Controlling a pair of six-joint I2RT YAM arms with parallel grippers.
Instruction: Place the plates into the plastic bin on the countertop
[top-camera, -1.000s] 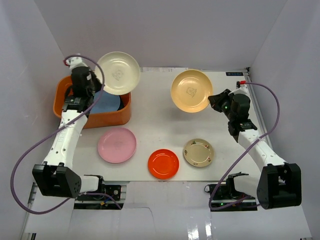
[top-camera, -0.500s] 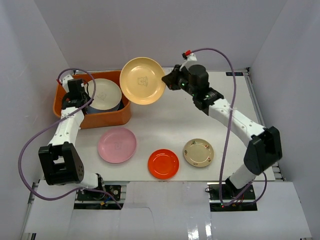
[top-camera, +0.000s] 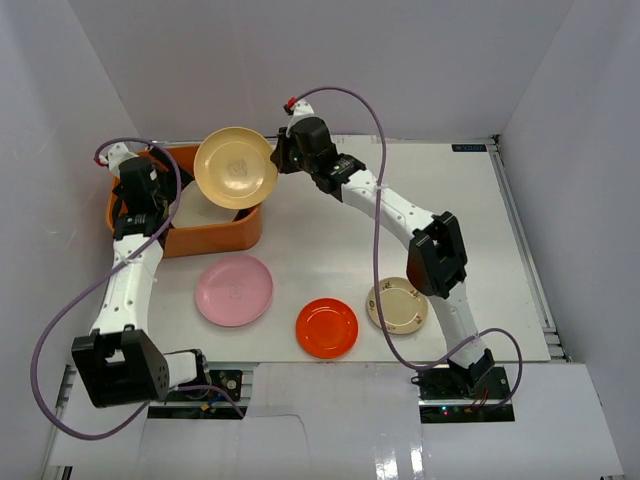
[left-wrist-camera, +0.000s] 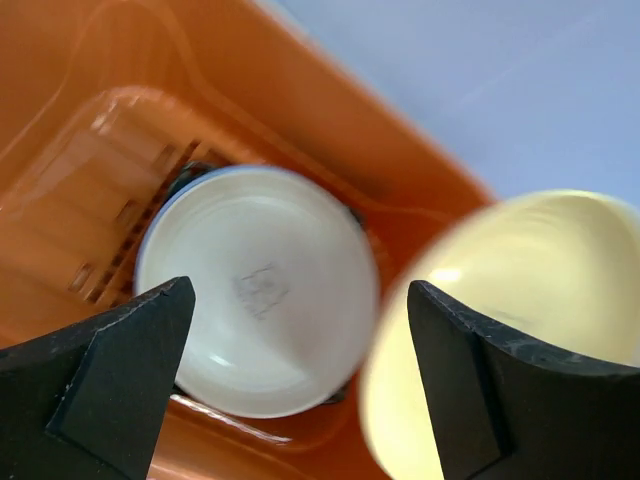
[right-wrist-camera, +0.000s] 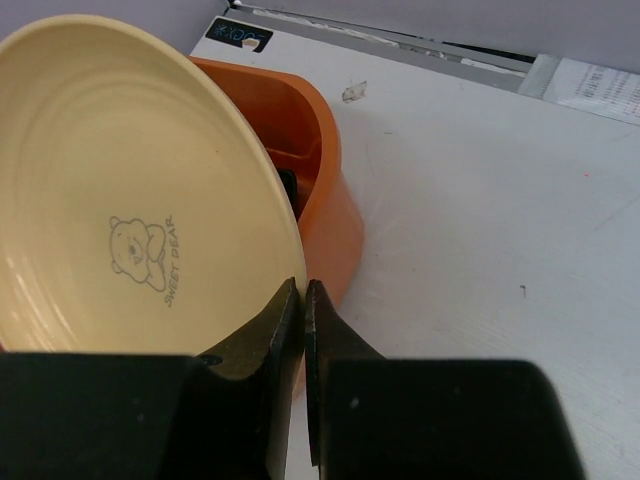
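Note:
The orange plastic bin (top-camera: 200, 238) stands at the far left of the white countertop (top-camera: 330, 240). My right gripper (top-camera: 280, 160) is shut on the rim of a tan plate (top-camera: 235, 167) and holds it tilted above the bin's right end; the right wrist view shows this plate (right-wrist-camera: 130, 220) pinched between the jaws of that gripper (right-wrist-camera: 303, 300). My left gripper (left-wrist-camera: 300, 380) hangs open over the bin with nothing between its fingers. Below it a cream plate (left-wrist-camera: 258, 320) lies in the bin on a light blue one. Pink (top-camera: 233, 289), orange-red (top-camera: 326, 327) and beige patterned (top-camera: 396, 305) plates lie on the countertop.
White walls close in the left, back and right sides. The right arm stretches across the back middle of the countertop, its cable arching above it. The left arm (top-camera: 125, 270) runs along the left edge beside the bin.
My left gripper has opened and let the cream plate go into the bin. The right arm has carried the tan plate leftwards until it hangs over the bin.

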